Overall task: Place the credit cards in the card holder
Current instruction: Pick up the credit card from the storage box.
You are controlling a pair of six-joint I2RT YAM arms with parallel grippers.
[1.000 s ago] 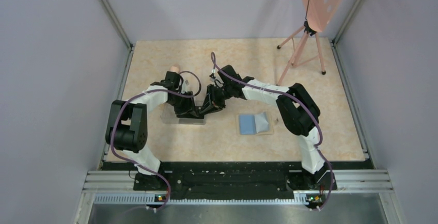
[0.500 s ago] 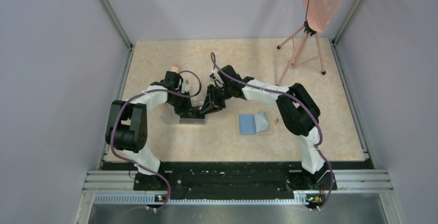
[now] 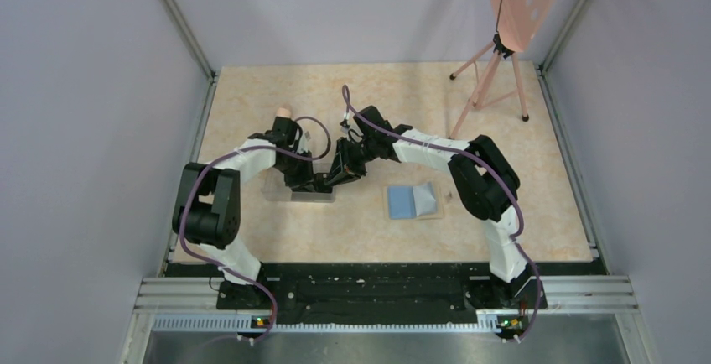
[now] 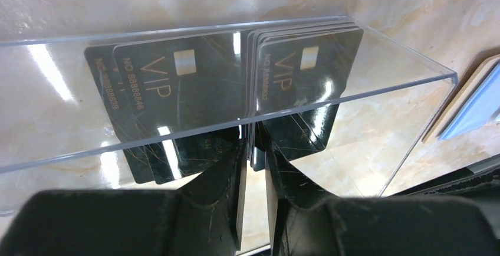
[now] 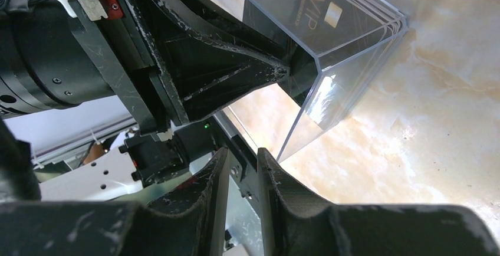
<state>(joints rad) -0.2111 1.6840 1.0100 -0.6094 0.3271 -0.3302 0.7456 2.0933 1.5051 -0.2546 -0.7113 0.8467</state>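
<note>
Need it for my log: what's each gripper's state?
Left gripper: nearly closed on the credit cards.
Right gripper: nearly closed by the clear box; hold unclear.

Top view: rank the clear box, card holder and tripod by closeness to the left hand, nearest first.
1. The clear box, directly at the left hand.
2. The card holder, lying open to its right.
3. The tripod, far right corner.

Credit cards (image 4: 295, 73): glossy black, with gold VIP lettering, numbers and chip square. Card holder (image 3: 412, 202): tan edge, grey-blue inside. Box (image 4: 407, 91) clear; table (image 3: 503, 112) beige, marbled tan.
</note>
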